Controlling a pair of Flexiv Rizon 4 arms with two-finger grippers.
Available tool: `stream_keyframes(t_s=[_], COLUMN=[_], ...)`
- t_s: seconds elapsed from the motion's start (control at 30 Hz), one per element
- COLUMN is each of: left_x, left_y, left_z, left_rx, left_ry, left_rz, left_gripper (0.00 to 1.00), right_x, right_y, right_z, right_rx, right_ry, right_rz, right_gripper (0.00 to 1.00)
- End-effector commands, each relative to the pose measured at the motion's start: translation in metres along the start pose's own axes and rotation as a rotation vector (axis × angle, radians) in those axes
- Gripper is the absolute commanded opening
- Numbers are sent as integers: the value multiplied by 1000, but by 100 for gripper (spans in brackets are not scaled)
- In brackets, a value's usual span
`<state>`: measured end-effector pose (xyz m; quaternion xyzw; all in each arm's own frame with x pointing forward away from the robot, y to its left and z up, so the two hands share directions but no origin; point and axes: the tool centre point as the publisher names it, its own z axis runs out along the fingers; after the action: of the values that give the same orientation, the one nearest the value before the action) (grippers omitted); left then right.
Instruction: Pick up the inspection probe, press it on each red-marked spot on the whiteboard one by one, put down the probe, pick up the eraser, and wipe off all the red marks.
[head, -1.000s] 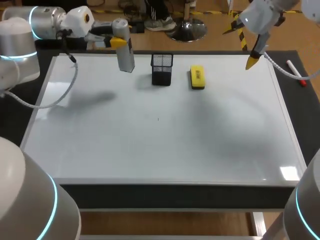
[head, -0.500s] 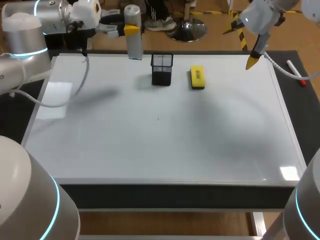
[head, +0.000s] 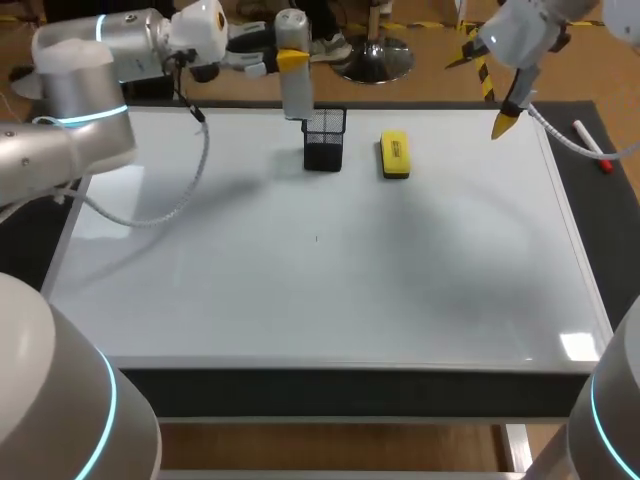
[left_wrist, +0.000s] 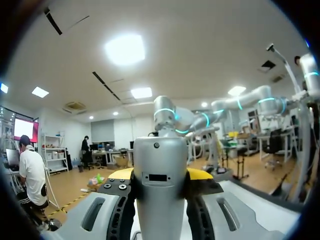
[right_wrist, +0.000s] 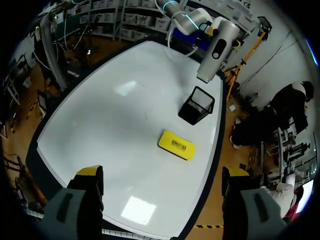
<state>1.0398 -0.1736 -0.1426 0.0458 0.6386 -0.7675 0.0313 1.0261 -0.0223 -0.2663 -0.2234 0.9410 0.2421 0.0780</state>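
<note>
My left gripper is shut on the grey cylindrical inspection probe, held upright above the back edge of the whiteboard, just left of and above the black mesh cup. The left wrist view shows the probe clamped between the yellow-tipped fingers. The yellow eraser lies right of the cup and shows ahead of my right gripper as the eraser. My right gripper hangs open over the board's back right corner, holding nothing. I see no clear red marks on the board.
A red-and-white marker lies on the black mat beyond the board's right edge. The mesh cup stands near the far edge. A tiny dark speck sits mid-board.
My left arm has carried the probe to the right along the back edge, from left of the cup to just beside it, and slightly higher. The right arm has not moved.
</note>
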Motion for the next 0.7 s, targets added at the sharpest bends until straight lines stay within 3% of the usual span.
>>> stream_keyframes(t_s=[0.03,0.7], left_x=[-14,-28], left_y=[7,31], left_z=[10,33], left_rx=[12,6], left_ry=[45,40], left_rz=[-5,-19], left_gripper=[0,0], right_x=[-1,-1], right_y=[0,0], right_z=[0,0], right_rx=[3,3], right_ry=[4,4], right_rz=[-1,-1], right_gripper=[100,100])
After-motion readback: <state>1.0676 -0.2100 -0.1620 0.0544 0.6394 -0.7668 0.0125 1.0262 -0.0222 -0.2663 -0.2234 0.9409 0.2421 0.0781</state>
